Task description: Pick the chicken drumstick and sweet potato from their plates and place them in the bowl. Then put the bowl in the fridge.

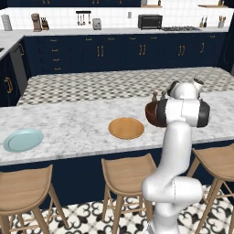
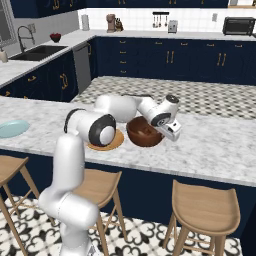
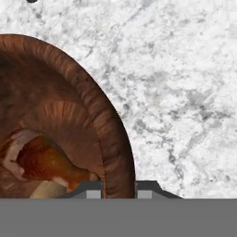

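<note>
In the left base view the white arm rises at the lower right and bends over the marble surface (image 1: 68, 128). The dark reddish-brown bowl (image 1: 155, 114) sits on that surface, partly hidden behind the arm's upper joint. Left of the bowl lies the orange-brown plate (image 1: 126, 128), bare on top, and far to the left, near the front edge, lies the light blue plate (image 1: 23, 139), also bare. Three wooden stools (image 1: 128, 171) stand along the near side of the island.

In the right base view the arm comes up from the lower left and reaches right across the surface. The bowl (image 2: 144, 132) stands just right of the orange-brown plate (image 2: 111, 144), which the arm's elbow mostly covers. The gripper (image 2: 172, 131) hangs at the bowl's right rim. The light blue plate (image 2: 11, 128) shows at the far left edge.

In the hand view the fingers (image 3: 94, 189) pinch the bowl's rim (image 3: 118, 162), one tip inside the wall and one outside. Inside the bowl lie the chicken drumstick (image 3: 44, 159) and, beside it near the bottom edge, a pale end of the sweet potato (image 3: 48, 190). Marble lies to the right of the bowl.
</note>
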You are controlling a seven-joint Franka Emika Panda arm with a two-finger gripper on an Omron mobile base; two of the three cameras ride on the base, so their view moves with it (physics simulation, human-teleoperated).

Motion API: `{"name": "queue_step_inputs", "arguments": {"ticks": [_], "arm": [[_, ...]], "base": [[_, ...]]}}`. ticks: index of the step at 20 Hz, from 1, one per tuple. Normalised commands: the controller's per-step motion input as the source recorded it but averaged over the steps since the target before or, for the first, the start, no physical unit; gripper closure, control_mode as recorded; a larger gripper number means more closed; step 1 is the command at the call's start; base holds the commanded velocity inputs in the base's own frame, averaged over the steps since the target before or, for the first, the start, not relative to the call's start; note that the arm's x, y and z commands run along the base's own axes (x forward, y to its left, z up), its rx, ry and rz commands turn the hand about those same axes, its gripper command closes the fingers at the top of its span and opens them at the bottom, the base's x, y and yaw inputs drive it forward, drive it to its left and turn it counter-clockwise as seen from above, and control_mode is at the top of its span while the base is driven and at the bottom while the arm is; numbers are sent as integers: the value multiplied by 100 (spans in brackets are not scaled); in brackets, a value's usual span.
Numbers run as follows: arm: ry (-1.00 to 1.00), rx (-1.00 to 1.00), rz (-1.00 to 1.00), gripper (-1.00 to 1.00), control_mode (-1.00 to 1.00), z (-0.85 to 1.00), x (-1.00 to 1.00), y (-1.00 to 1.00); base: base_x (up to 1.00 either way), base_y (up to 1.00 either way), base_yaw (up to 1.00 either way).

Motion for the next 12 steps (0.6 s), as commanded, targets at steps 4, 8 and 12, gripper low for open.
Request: {"name": "queue_step_inputs", "arguments": {"ticks": [4, 8, 12], "arm": [[-19, -4, -15, 100, -100, 99, -75, 31], [-34, -4, -29, 100, -100, 100, -100, 24], [-31, -3, -38, 100, -100, 45, -100, 70]], "base": [[0, 0, 0], [0, 0, 0], [0, 0, 0]]}}
